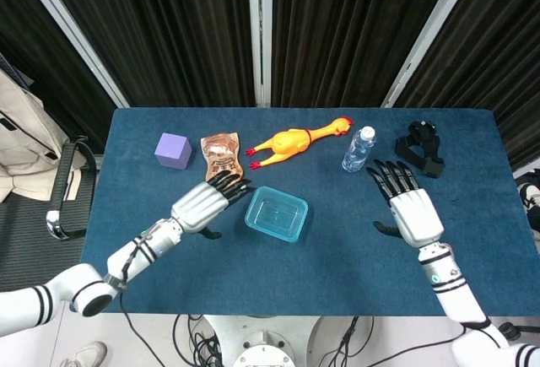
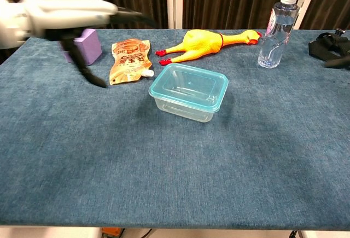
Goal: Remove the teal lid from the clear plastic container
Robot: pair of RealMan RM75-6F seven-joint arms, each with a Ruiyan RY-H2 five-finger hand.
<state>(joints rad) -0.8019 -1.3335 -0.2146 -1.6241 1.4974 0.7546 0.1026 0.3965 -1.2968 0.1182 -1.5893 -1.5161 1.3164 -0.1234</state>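
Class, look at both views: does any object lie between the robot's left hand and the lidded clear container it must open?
Nothing visible does. The left hand hovers just left of the clear container, whose teal lid is still on, with only bare table between them. The snack pouch lies behind the hand, off that path.

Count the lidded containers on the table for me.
1. The clear plastic container with its teal lid sits mid-table, just right of the left hand, in front of the rubber chicken. Nothing seems to hide another.

Container [image 1: 276, 213] sits mid-table; left hand [image 1: 205, 203] beside it; right hand [image 1: 412, 212] well apart.
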